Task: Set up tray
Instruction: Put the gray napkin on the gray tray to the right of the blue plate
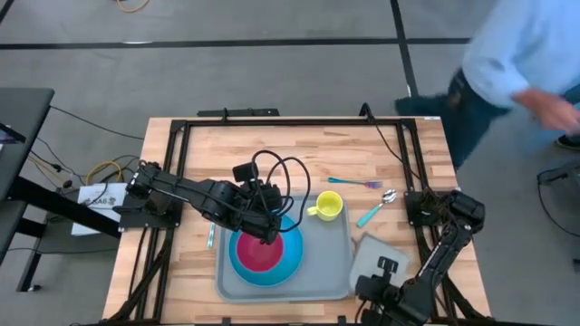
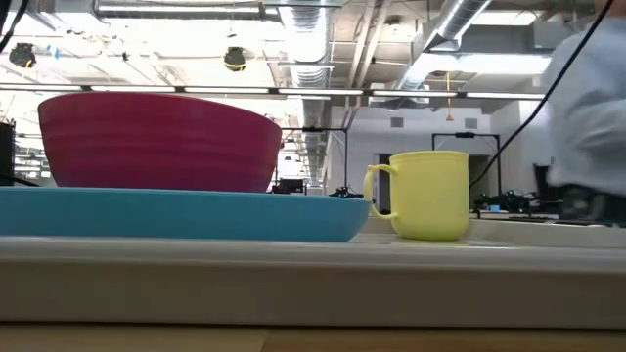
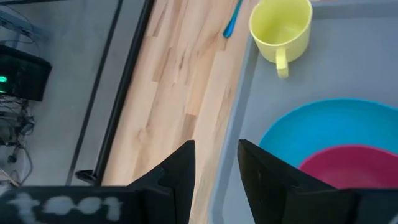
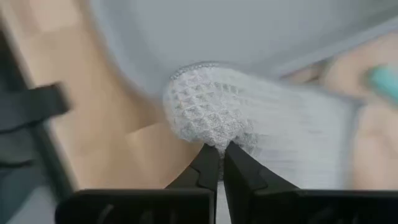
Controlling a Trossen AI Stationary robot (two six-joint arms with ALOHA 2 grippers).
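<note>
The right jaws (image 4: 219,163) are pinched together on a puckered fold of the grey waffle-weave cloth (image 4: 211,112), which lies on the tabletop (image 1: 195,154) just off the tray's near right corner. Gathering a fold is probably the only way to lift something so flat and limp. The right arm is folded low at the near right corner of the tabletop, its wrist tipped steeply down over the cloth.

The tray (image 1: 335,258) sits on the near middle of the tabletop and already carries a blue plate (image 1: 290,267) with a magenta bowl (image 1: 261,254) stacked in it, and a yellow mug (image 1: 328,206) in its far right corner, handle turned toward the plate (a compact place setting, so it seems).

The left jaws (image 3: 216,177) stand apart with nothing between them, high above the tray; the arm reaches in from the tabletop's left edge, stretched long and nearly level.

Beyond the tray's far right corner lie a fork (image 1: 355,184) and a teal-handled spoon (image 1: 376,208), not yet on the tray
</note>
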